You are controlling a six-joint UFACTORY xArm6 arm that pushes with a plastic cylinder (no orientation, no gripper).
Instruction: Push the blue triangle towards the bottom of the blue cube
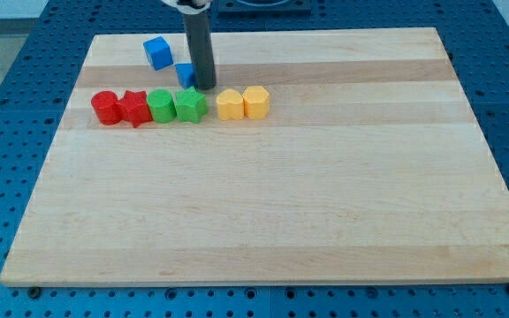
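On a pale wooden table point(272, 203) set over a blue perforated base point(25, 53), my tip point(205, 87) stands against the right side of the blue triangle point(185, 74), which is partly hidden by the dark rod point(199, 49). The blue cube point(157, 52) sits just beside the triangle, toward the view's upper left, and the two blue blocks appear slightly apart. Directly below them runs a row of six blocks: a red cylinder point(105, 106) touching a red star point(134, 108), then a green cylinder point(161, 106) and a green star point(190, 104) pressed together, and, after a small gap, a yellow block point(229, 104) touching a second yellow block point(256, 102), their shapes hard to make out. The green star lies nearest the tip, just under it. The arm carries no pincer, only the rod, so nothing is apart, together or clamped. No brand, label or writing can be read anywhere.
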